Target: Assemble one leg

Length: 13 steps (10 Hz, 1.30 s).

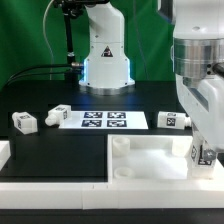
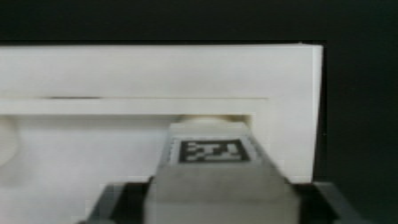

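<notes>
My gripper (image 1: 204, 156) is shut on a leg (image 1: 205, 153), a small white block with a black-and-white tag. It holds the leg upright over the right corner of the large white square panel (image 1: 150, 165). In the wrist view the leg (image 2: 215, 175) fills the space between the dark fingers (image 2: 125, 205), and its tagged end points at a round corner socket (image 2: 210, 121) of the panel (image 2: 160, 80). Whether the leg touches the socket I cannot tell. Three more legs lie on the black table: two at the exterior view's left (image 1: 25, 122) (image 1: 55, 115) and one right of the marker board (image 1: 172, 121).
The marker board (image 1: 91, 119) lies flat in the middle of the table. The robot base (image 1: 105, 60) stands behind it with cables at its left. A white part (image 1: 3, 152) shows at the exterior view's left edge. Another panel socket (image 1: 120, 146) sits at the panel's near left corner.
</notes>
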Tool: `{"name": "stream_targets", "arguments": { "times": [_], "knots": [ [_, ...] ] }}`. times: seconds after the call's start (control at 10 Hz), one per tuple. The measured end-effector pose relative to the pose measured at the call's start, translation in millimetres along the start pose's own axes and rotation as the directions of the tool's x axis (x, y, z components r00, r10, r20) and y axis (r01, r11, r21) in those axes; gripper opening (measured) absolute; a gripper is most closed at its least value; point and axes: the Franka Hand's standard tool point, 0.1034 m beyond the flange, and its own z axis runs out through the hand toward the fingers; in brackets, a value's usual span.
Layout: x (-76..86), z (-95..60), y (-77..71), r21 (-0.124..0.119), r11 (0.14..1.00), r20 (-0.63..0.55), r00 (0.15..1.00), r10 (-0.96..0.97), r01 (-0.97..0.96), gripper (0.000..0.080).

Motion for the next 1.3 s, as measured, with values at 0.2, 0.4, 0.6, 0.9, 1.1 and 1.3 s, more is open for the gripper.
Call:
{"name": "stream_targets", "arguments": {
  "times": [0.2, 0.4, 0.6, 0.9, 1.1, 1.3],
  "knots": [
    [2.5, 0.3, -2.6, 0.014, 0.966, -0.006, 0.966, -0.260, 0.260, 0.0578],
    [-3.5, 2.2, -0.3, 0.014, 0.863, -0.007, 0.863, -0.505, 0.505, 0.0635],
    [-0.3, 2.5, -0.6, 0.010, 0.807, -0.011, 0.807, -0.591, 0.591, 0.0645],
    [-1.7, 1.4, -0.7, -0.028, 0.493, -0.035, 0.492, -0.870, 0.870, 0.0648],
    [-1.8, -3.5, -0.8, -0.042, 0.185, -0.022, 0.184, -0.983, 0.982, 0.0648],
    [-1.3, -1.9, -0.6, -0.043, 0.220, -0.023, 0.219, -0.975, 0.975, 0.0646]
  ]
}}
